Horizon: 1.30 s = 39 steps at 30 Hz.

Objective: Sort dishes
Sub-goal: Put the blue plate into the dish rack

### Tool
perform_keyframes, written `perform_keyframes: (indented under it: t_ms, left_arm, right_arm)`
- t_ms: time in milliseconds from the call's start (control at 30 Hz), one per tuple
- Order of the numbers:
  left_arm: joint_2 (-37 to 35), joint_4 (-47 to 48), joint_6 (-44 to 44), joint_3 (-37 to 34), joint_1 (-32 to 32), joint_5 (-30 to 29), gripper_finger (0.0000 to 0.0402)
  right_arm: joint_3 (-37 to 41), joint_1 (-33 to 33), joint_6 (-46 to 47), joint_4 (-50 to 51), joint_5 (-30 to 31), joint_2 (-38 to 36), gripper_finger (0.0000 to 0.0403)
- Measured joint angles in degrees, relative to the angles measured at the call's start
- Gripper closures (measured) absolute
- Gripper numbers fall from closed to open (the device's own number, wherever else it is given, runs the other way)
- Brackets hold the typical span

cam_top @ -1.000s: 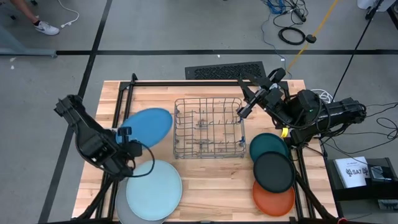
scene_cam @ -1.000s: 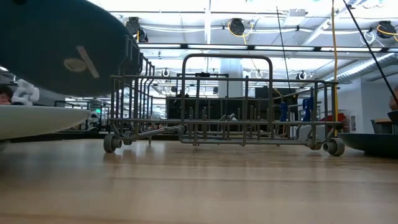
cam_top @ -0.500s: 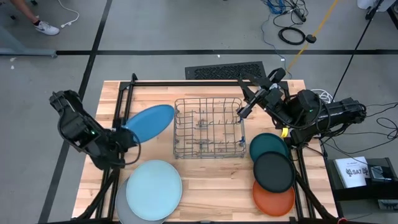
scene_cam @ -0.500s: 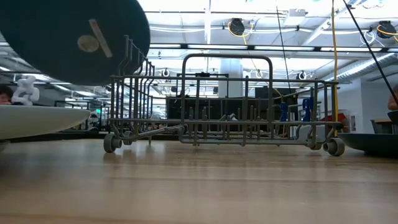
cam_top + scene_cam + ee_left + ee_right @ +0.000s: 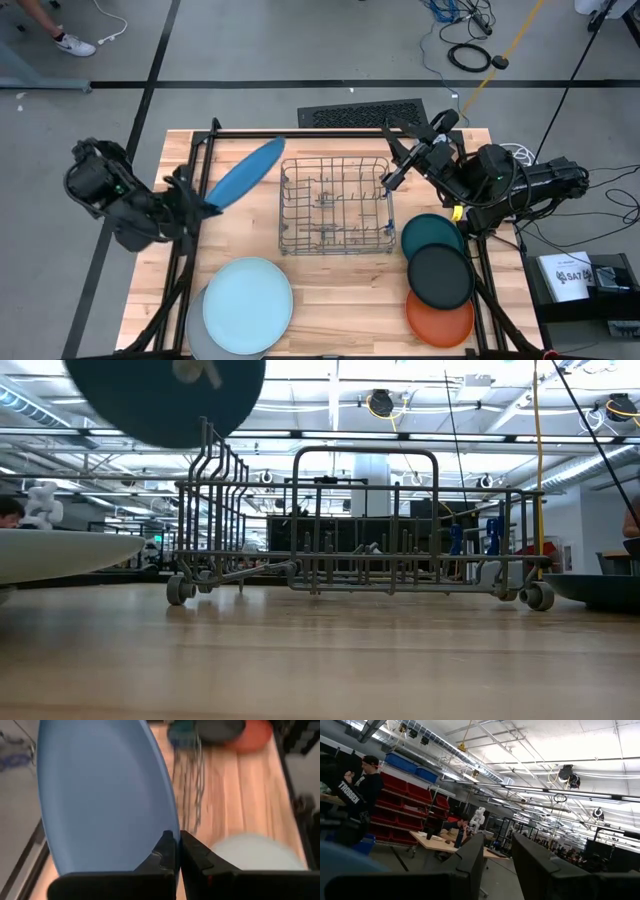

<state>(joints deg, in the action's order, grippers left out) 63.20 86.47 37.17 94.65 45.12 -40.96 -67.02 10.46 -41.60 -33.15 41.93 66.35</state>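
One medium blue plate (image 5: 246, 172), round, flat, tilted steeply on edge.

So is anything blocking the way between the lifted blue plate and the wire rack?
Nothing visible does. The left gripper is shut on the medium blue plate, held tilted on edge above the table, just left of the dish rack. The rack's slots look empty. The right gripper hovers open over its far right corner.

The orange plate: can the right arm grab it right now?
Probably yes. The orange plate lies partly covered by the black plate at the table's right front, with the right gripper open, empty and raised by the dish rack.
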Motion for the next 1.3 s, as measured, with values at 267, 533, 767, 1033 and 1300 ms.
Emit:
perform_keyframes:
  t_ms: [267,533,767,1033,1300]
  left_arm:
    - [-0.05,-17.00,-18.80,3.83,-0.03,-10.58,0.0398]
    - [1.14,-40.64,-42.59,2.88,-3.51,-15.13,0.0398]
    - [4.34,-52.15,-49.44,1.49,-10.15,-10.89,0.0398]
    - [11.27,-64.08,-49.99,1.49,-18.36,0.98,0.0398]
    - [19.84,-77.23,-47.54,1.45,-23.23,7.22,0.0398]
  right_arm:
    - [0.00,-0.02,0.00,0.05,0.02,0.00,0.0305]
    - [0.02,-1.33,-0.51,-5.64,0.55,-0.02,0.0305]
    - [0.02,-1.36,-8.25,-16.35,0.03,-0.57,0.0305]
    - [0.02,-1.31,-10.37,-18.05,-0.31,-4.16,0.0305]
    - [0.02,0.47,-10.78,-17.66,-0.11,-10.14,0.0305]
